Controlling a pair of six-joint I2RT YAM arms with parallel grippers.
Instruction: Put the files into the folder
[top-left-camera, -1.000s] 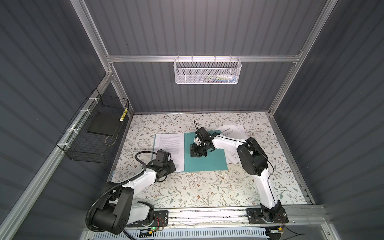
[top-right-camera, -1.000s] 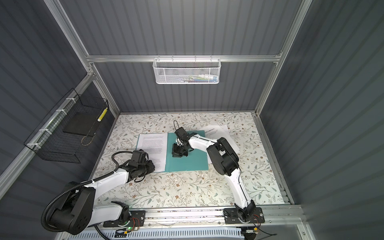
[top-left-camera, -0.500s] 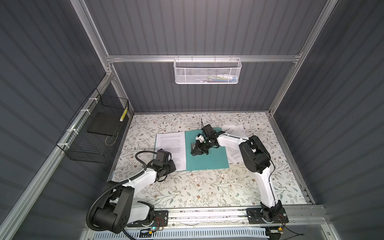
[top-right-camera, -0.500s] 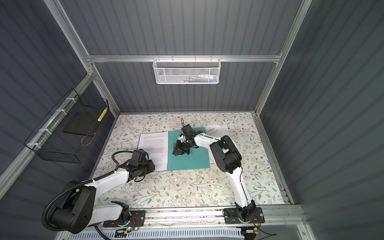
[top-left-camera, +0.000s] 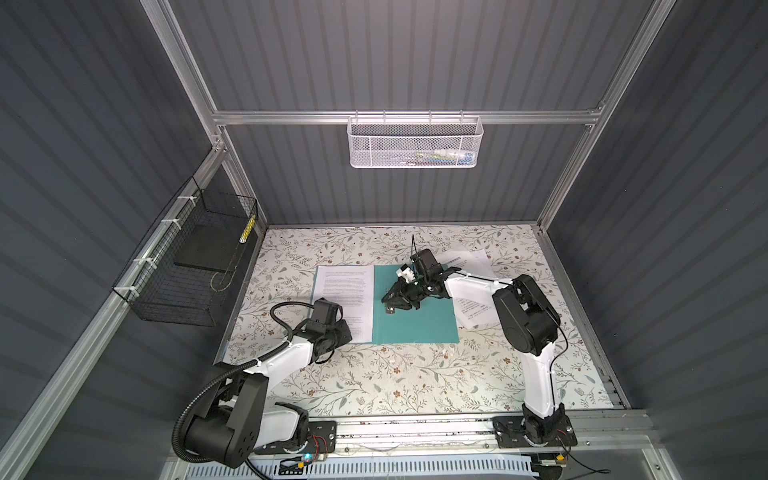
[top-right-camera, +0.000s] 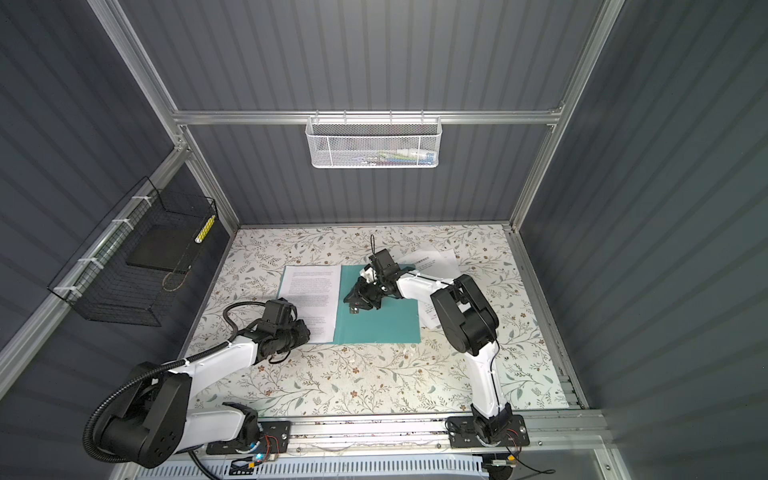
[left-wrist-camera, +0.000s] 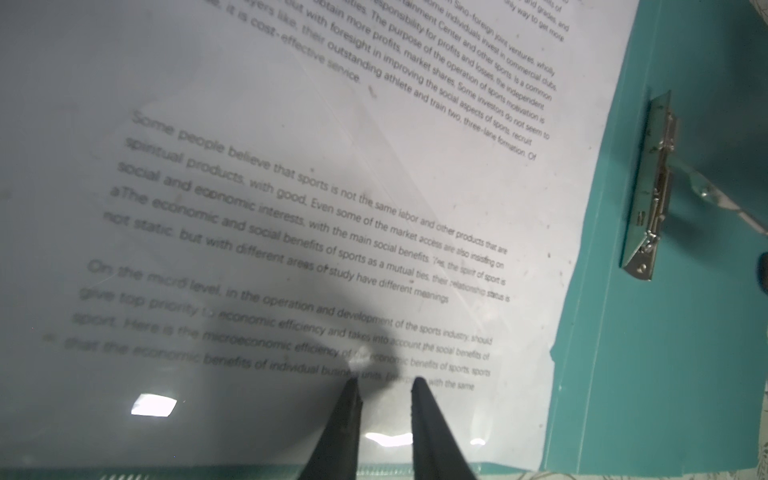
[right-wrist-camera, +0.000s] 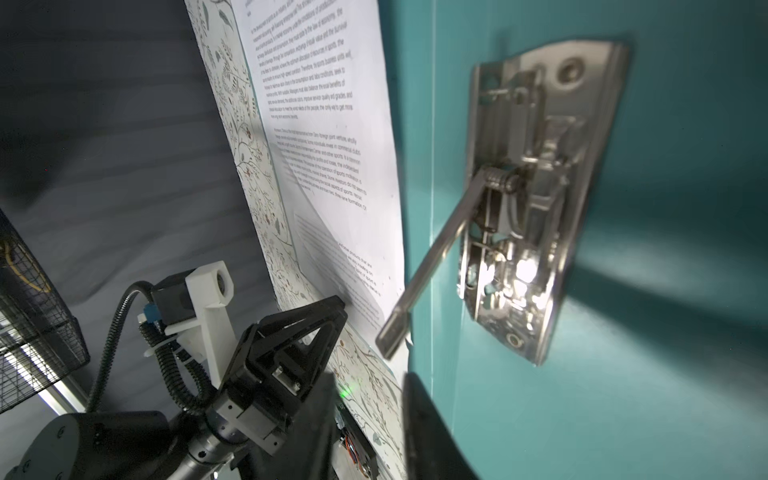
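The teal folder (top-left-camera: 415, 320) (top-right-camera: 380, 322) lies open in the middle of the table in both top views. One printed sheet of the files (top-left-camera: 343, 291) (left-wrist-camera: 374, 166) rests on its left flap. More files (top-left-camera: 473, 309) lie to the right, partly under the right arm. My left gripper (top-left-camera: 352, 331) (left-wrist-camera: 385, 384) stands on the sheet's near end, fingers slightly apart, nothing between them. My right gripper (top-left-camera: 390, 305) (right-wrist-camera: 370, 382) hovers over the spine, open and empty. The metal clip (right-wrist-camera: 536, 199) (left-wrist-camera: 650, 195) has its lever (right-wrist-camera: 432, 257) raised, free of the fingers.
A black wire basket (top-left-camera: 195, 266) with a dark slab hangs on the left wall. A white mesh basket (top-left-camera: 415, 143) hangs on the back wall. The floral table (top-left-camera: 415, 374) ends at a metal rail in front.
The right wrist has swung to the right while its fingertips stayed by the clip, and its jaws have parted. The left arm has barely moved.
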